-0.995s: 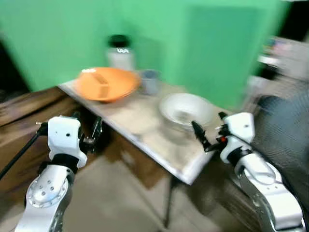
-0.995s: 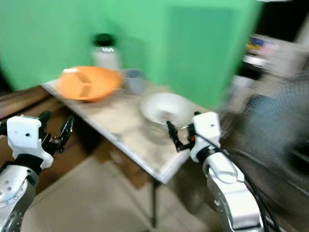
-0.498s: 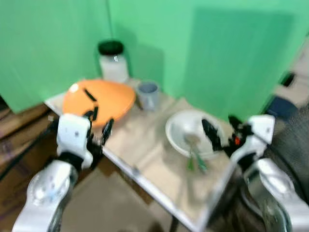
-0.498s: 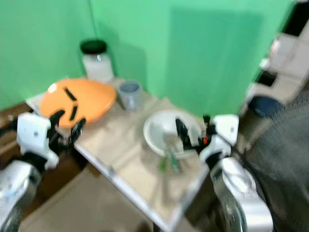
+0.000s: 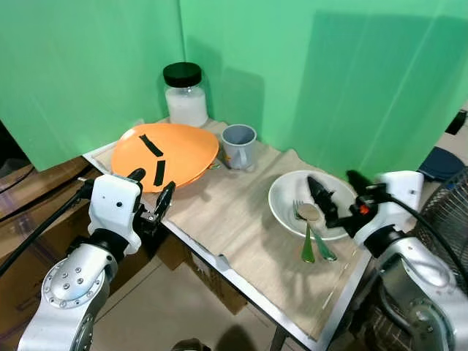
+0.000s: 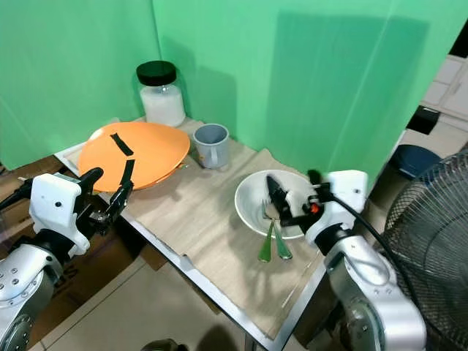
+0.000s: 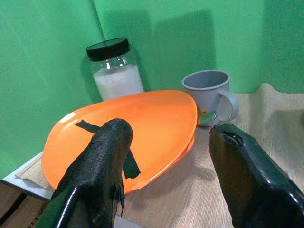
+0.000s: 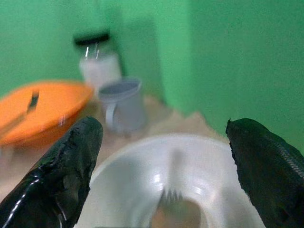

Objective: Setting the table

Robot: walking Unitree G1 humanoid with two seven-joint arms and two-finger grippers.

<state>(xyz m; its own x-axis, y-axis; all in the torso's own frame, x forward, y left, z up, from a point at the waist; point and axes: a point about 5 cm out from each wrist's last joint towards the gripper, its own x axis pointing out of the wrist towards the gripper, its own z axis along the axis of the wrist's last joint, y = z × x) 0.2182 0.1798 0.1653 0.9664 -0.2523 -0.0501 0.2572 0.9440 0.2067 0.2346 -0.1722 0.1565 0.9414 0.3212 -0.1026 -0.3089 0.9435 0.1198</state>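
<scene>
White bowl (image 5: 311, 207) holding fork (image 5: 305, 232) and spoon (image 5: 316, 221) sat directly before right claw (image 5: 333, 196), fingers spread, handles probably pointing toward robot; left claw (image 5: 150, 194) spread near orange plate (image 5: 164, 153).

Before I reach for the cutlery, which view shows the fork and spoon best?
The right eye view: the fork and spoon lie whole over the white bowl's rim. The left eye view matches; the right wrist view shows blurred tines; the left wrist view faces the orange plate.

Silver arms, white wrist housings, black cables; glossy black two-fingered left hand (image 5: 151, 194), right hand (image 5: 334, 196).
</scene>
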